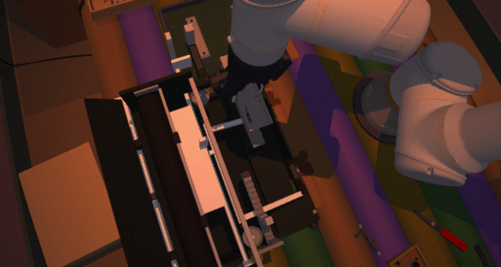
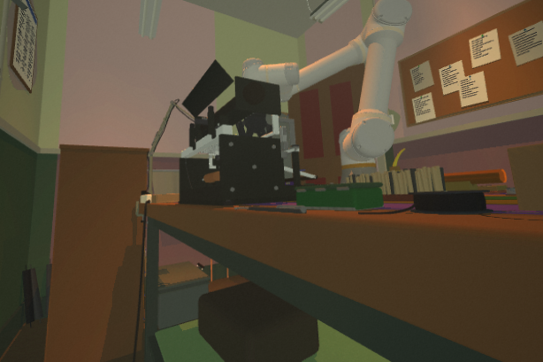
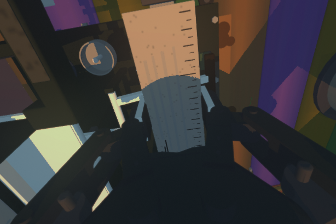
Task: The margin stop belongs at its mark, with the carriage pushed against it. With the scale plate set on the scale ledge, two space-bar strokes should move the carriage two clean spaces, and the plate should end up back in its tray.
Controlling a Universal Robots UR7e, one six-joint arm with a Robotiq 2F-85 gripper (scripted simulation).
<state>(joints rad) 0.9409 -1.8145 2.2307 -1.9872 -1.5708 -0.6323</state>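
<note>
The scale plate [image 3: 167, 70], a pale strip with tick marks along one edge, hangs above the black typewriter frame [image 1: 205, 164] near its far right side. My gripper [image 3: 175, 136] is closed on the plate's near end, a finger on each long edge. From the side camera the plate [image 1: 255, 111] sits under my wrist, above the machine's dark interior. The pale carriage [image 1: 194, 155] lies along the frame's middle. The dark plate tray [image 1: 196, 31] lies beyond the machine's far end. The margin stop is not clear to me.
The robot arm [image 1: 333, 19] spans the upper right of the bench. A tan box [image 1: 68, 207] sits left of the typewriter. A red-handled screwdriver [image 1: 444, 232] lies at the lower right. A green case [image 2: 339, 196] and a dark pad [image 2: 449, 200] rest on the benchtop.
</note>
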